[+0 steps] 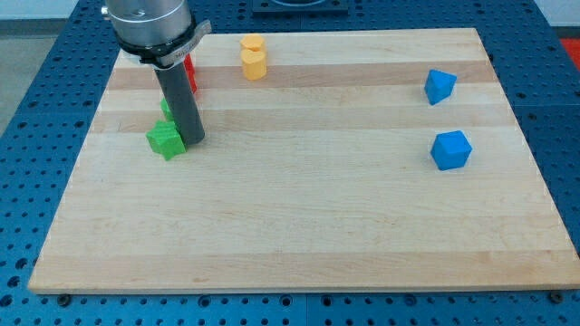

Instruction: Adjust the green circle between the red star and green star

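Note:
My dark rod comes down from the view's top left, and my tip (pixel 193 143) rests on the board against the right side of the green star (pixel 165 139). A small piece of another green block, probably the green circle (pixel 166 107), shows just left of the rod, above the green star. A sliver of a red block (pixel 190 74), probably the red star, shows right of the rod near the board's top edge. The rod hides most of both, so their shapes cannot be made out.
Two yellow blocks (pixel 251 43) (pixel 255 64) sit close together at the top edge, right of the rod. Two blue blocks (pixel 439 86) (pixel 450 149) sit far off at the view's right. The wooden board (pixel 299 226) ends near the left blocks.

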Tool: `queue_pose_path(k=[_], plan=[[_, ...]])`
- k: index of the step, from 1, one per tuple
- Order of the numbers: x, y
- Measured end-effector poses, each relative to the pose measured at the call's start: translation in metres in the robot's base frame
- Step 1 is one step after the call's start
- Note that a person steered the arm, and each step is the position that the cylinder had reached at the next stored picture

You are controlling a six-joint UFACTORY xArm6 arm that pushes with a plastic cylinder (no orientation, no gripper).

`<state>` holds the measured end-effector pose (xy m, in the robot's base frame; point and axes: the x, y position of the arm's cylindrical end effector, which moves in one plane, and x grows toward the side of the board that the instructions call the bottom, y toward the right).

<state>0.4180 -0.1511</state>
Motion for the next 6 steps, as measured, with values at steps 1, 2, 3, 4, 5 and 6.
queue_pose_path(k=[1,2,3,4,5,6], plan=[[-0.013,0.014],[-0.034,0.019],[-0.037,0.010],[-0.037,-0.003],[-0.037,-0.007],[-0.037,0.007]])
